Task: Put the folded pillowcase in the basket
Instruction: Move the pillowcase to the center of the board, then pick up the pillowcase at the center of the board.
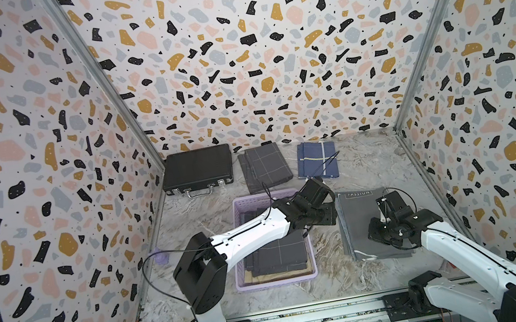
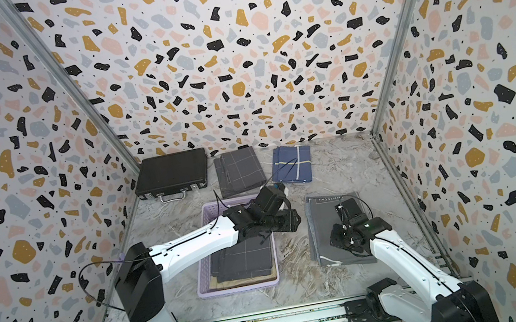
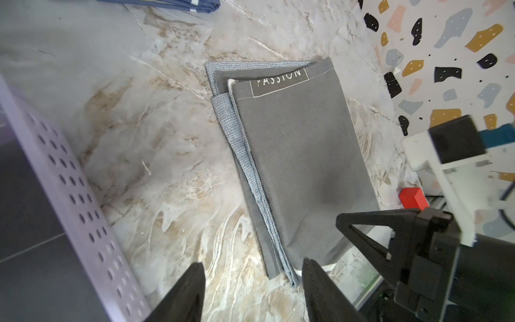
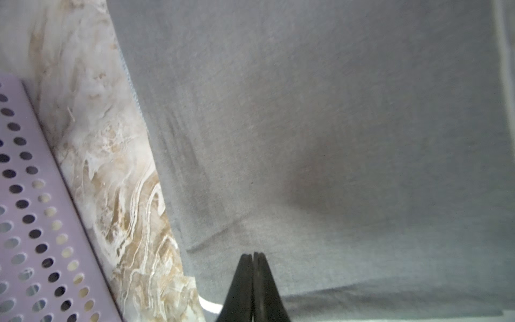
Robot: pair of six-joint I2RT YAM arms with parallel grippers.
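The table (image 1: 367, 165) carries everything, and the basket (image 1: 276, 281) sits mid-table within both arms' reach, probably so either can load it. It already holds a dark cloth (image 1: 278, 250) on a tan cloth (image 1: 279, 275). The case (image 1: 197, 168) lies shut at the far left, out of the way.

The pillowcase (image 1: 357, 223) (grey, with a "PASSION" label at its far end) lies flat on the table just beside the basket, on the right, not in it yet. A checked cloth (image 1: 266, 167) and a blue cloth (image 1: 318, 159) wait along the far edge.

The left arm reaches across the basket. The left gripper (image 3: 252, 267) hangs with its jaws apart and empty, near the pillowcase's basket-side edge, seemingly lined up to take that edge. The right gripper (image 4: 253, 255) has its fingers pressed together right at the pillowcase's near part, perhaps pinning it against sliding. No fabric is pinched.

Count: one table, one basket, one case, two arms, two grippers, five folded cloths (two in the basket, three on the table).
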